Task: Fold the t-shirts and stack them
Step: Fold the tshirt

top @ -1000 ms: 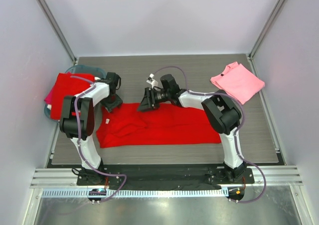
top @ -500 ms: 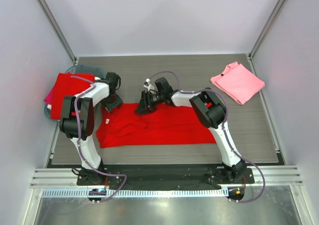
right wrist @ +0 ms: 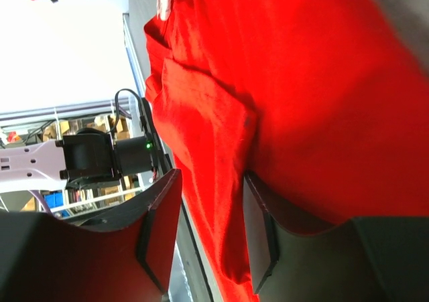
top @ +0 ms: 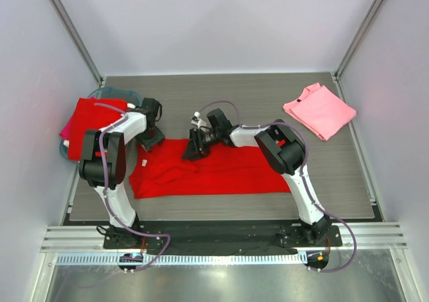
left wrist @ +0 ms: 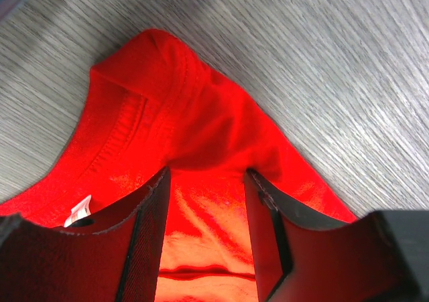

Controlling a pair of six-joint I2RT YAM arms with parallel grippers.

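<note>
I had the red t-shirt (top: pixel 214 171) spread flat mid-table for folding; left gripper (left wrist: pixel 204 201) was over its far-left corner; right gripper (right wrist: pixel 211 211) straddled a raised fold in its left half, jaws part-spread.

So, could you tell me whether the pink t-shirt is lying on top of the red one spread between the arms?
No, the pink t-shirt lies apart at the table's far right, off the red t-shirt.

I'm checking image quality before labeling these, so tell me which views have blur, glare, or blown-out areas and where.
Top external: evenly lit and sharp, soft shadows under the arms, mild glare on the metal strip at the bottom. Left wrist: the red t-shirt is sharp, the table grain streaks at the edges, and the near fingers are soft. Right wrist: the background upper left is blown out white, and the red fabric looks oversaturated.
</note>
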